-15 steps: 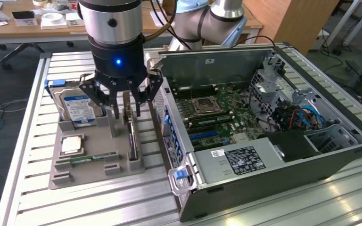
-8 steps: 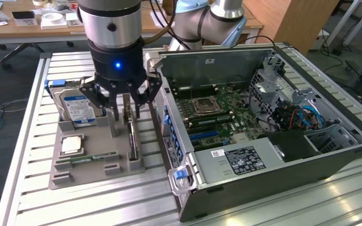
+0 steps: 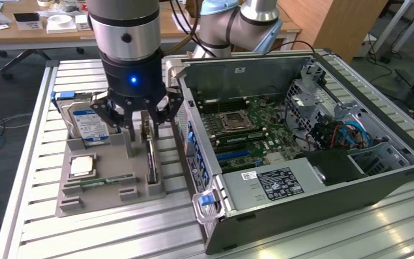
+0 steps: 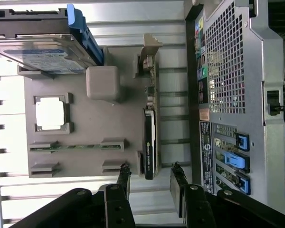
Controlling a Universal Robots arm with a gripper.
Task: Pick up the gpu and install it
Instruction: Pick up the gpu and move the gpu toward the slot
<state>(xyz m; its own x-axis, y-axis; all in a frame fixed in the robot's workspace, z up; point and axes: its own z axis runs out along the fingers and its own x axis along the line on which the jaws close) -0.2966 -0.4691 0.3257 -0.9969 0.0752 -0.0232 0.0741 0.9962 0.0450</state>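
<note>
The slatted table (image 3: pixel 84 237) spreads beneath the gripper (image 3: pixel 144 123), with the open computer case (image 3: pixel 315 199) lying just beside it on the exterior view's right. Directly under the gripper sits a gray tray (image 3: pixel 110 186). A hard drive (image 3: pixel 88 127) stands near the gripper's other side. The gpu (image 3: pixel 151 162) stands on edge in the tray, its end between the spread fingers (image 4: pixel 125 171), which hold nothing. A processor chip (image 3: pixel 82 166) and a memory stick (image 3: pixel 106 179) lie farther off.
</note>
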